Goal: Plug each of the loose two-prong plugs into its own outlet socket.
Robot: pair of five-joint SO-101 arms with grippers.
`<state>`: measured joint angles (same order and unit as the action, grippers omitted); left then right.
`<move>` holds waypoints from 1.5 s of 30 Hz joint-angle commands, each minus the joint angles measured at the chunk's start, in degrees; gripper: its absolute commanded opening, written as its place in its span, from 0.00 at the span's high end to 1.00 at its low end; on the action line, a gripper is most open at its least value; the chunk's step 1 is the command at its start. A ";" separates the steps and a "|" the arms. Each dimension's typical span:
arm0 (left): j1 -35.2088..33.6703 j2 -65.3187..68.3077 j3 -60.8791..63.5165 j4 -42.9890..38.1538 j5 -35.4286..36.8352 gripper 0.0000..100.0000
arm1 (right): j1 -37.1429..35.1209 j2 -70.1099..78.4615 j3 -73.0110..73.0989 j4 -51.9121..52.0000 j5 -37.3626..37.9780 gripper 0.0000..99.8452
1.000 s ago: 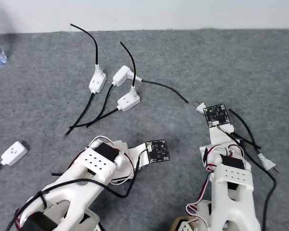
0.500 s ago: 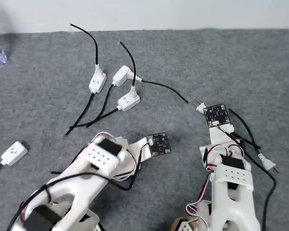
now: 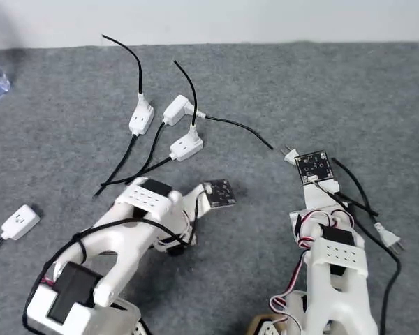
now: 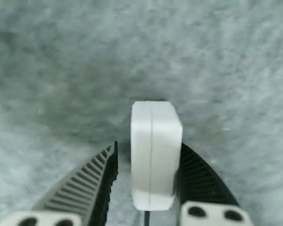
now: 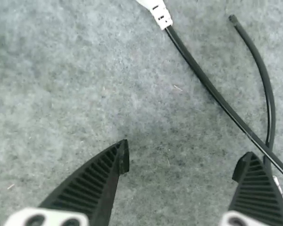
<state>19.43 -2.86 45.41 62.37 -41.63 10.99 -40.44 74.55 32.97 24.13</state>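
Left pincer (image 4: 149, 147) seems to pinch a white boxy outlet socket above the grey fuzzy tabletop (image 4: 61, 56). Right pincer (image 5: 185, 151) is spread wide. Line a plug's prongs up straight with the white boxy outlet socket (image 3: 19, 221), then push slowly.

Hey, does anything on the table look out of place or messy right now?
Three outlet sockets cluster at the far side with their black cords crossing, while a fourth socket lies alone near the left edge of the high view. One loose plug lies close beside the right arm. Nothing looks broken.
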 commanded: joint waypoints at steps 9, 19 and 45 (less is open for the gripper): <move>-4.40 -1.14 -8.57 -3.87 1.23 0.84 | -0.66 -0.84 -1.76 -0.57 0.62 0.65; -4.66 -1.14 -10.51 -2.29 1.23 0.84 | -0.66 -0.75 -1.76 -0.66 0.62 0.65; -7.65 -2.11 -11.03 -4.22 -1.58 0.83 | -1.71 -0.75 -1.76 -0.48 0.70 0.65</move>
<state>11.08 -6.64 34.24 62.90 -42.77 9.76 -40.44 74.55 32.97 24.22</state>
